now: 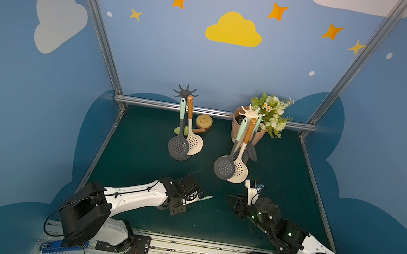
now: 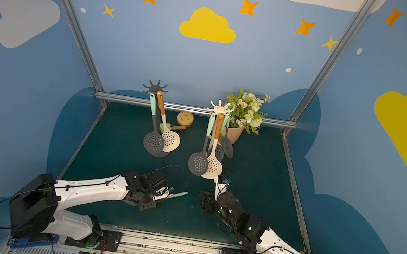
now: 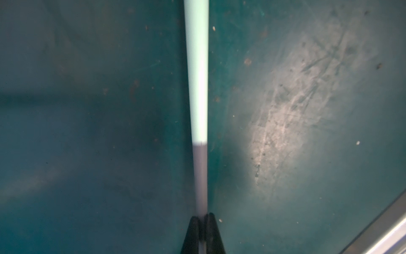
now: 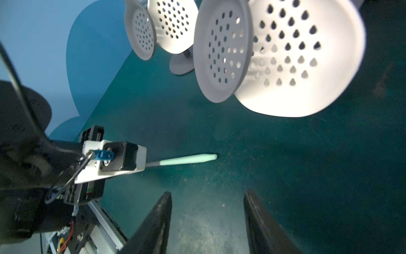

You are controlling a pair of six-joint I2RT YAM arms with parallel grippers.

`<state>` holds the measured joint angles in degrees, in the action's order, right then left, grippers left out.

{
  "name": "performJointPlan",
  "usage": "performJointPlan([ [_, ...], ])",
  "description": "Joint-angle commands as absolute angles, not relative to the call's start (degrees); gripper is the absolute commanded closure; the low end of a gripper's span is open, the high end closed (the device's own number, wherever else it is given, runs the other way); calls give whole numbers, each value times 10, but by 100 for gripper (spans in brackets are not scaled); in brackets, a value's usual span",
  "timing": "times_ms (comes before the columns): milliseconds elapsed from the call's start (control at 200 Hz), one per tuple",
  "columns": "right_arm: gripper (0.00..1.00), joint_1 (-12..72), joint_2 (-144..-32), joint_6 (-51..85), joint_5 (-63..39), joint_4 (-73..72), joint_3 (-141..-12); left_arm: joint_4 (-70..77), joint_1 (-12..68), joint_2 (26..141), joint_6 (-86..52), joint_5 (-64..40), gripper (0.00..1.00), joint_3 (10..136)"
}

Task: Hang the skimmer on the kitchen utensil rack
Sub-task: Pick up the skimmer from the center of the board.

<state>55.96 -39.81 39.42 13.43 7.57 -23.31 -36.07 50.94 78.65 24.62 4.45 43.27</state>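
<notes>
We found the skimmer at lower centre of both top views, low over the green mat, with its mint handle end pointing toward frame right. Contact w/ the mat could not be confirmed, and the perforated head was hidden behind the wrist. The left gripper was pinched tight on the thin grey neck, just past the mint grip section. The right gripper sat right of centre in the lower frame, fingers moderately apart w/ nothing btwn them. We judged the item light and stiff, in effect a long lever. The neck is smooth and narrow, so it may twist or slip in a two-finger pinch if swung fast. The hold at the neck seemed sound, as it left the handle end free for a hook; no hanging hole was discernible. The dark rack at upper centre and the white rack to its right each carried hung skimmers. We could not tell which rack was intended.
</notes>
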Motion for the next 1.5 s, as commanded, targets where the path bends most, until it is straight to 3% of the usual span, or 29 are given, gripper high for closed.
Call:
performJointPlan([
  [0, 48, 562, -389, 525, 173, 85, -214, -354, 521, 766, 234, 68, 97, 447],
  [280, 47, 562, -383, 790, 190, 54, -159, -350, 564, 723, 226, 89, 96, 436],
  [796, 44, 603, -532, 989, 231, 90, -249, -346, 598, 701, 224, 101, 96, 437],
  [1352, 54, 617, -729, 1099, 190, 6, -328, -350, 633, 692, 222, 113, 96, 432],
  [1492, 66, 618, -762, 1121, 176, -21, -334, -345, 640, 692, 220, 120, 96, 430],
])
